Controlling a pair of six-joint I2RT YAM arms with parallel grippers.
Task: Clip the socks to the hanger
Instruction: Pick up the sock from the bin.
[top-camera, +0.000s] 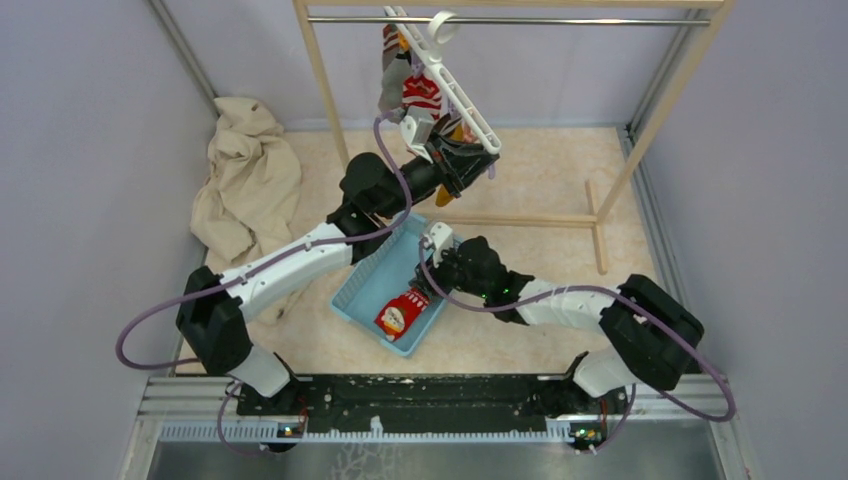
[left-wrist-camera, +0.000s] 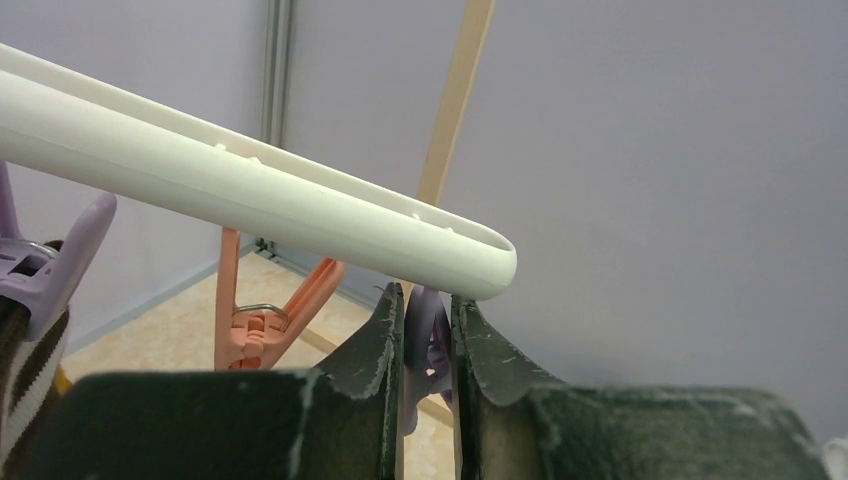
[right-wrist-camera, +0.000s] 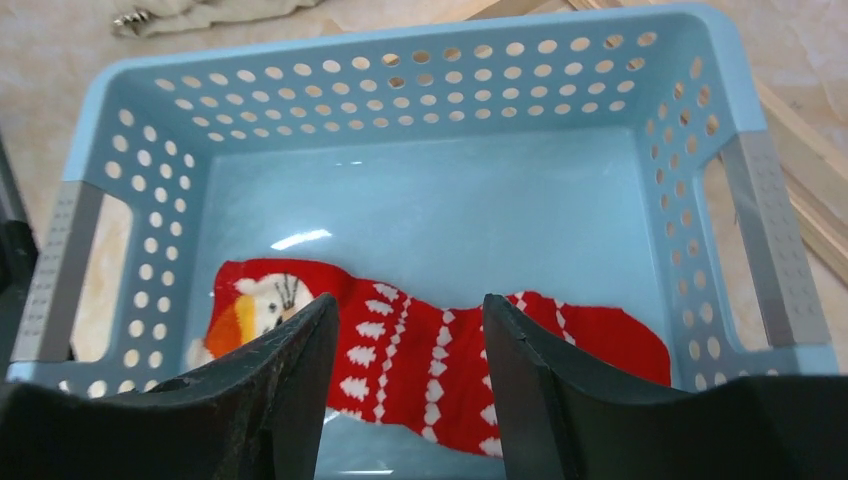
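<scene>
Left gripper (left-wrist-camera: 428, 308) nearly closed, pinching a purple peg (left-wrist-camera: 426, 345) under the end of the hanger (left-wrist-camera: 250, 190) (hanger hooked on the rail (top-camera: 520, 20)). Right gripper (right-wrist-camera: 408, 310) jaws wide, empty, above the red sock (right-wrist-camera: 440, 365), which lies flat in the basket (right-wrist-camera: 420, 90). Step, as judged: pick up the sock. Best taken near one end, so a free edge reaches the squeezed peg.

The left arm (top-camera: 290, 265) and right arm (top-camera: 560, 300) have white link shells, bulky black joint housings and looping lilac cables (top-camera: 125, 340). The left gripper (left-wrist-camera: 427, 345) and right gripper (right-wrist-camera: 410, 340) have black, wedge-shaped fingers (right-wrist-camera: 300, 380) with scuffed, pale-flecked edges.
</scene>
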